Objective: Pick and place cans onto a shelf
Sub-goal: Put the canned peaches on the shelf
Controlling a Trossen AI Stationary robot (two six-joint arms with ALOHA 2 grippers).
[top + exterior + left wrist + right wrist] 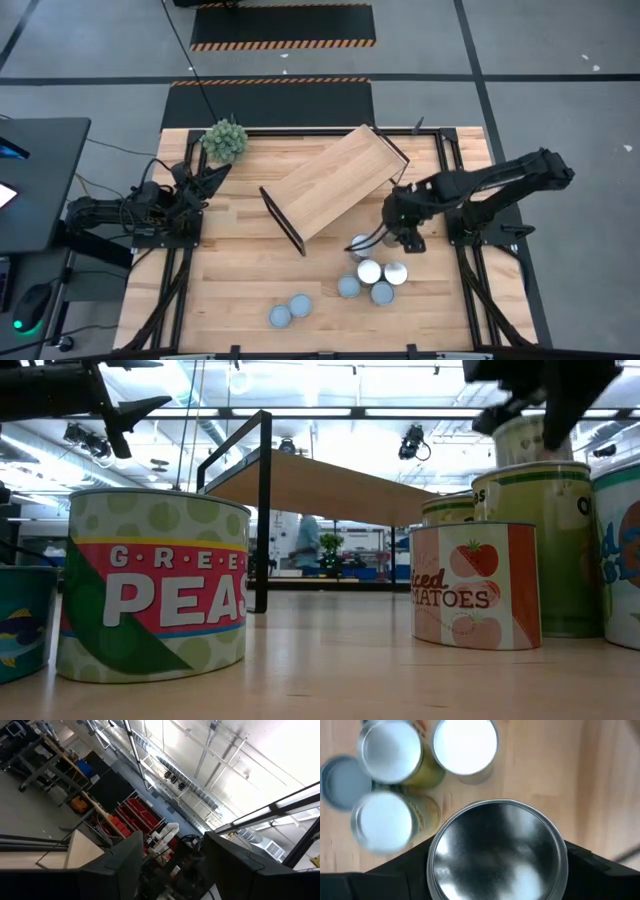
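Note:
My right gripper (402,232) is shut on a silver-topped can (497,852), over the group of cans (372,272) right of the table's middle. In the low view this can (524,440) shows higher than the standing cans, under the gripper (545,400). Two more cans (290,311) stand near the front edge. The light-wood shelf (330,185) with black end frames stands askew at the table's middle. My left gripper (205,180) is open and empty at the table's left, and also shows in the left wrist view (170,865). My right gripper pinches the can between its two fingers, on opposite sides of the wall just under the top rim (434,865). The fingers (395,880) come from above, pointing down. The can stays upright, top up; the cans in front hide its bottom.
A green plant ball (225,140) sits at the far left corner. A peas can (155,585) and a tomatoes can (475,585) stand close to the low camera. Bare wood lies at the table's left and front left.

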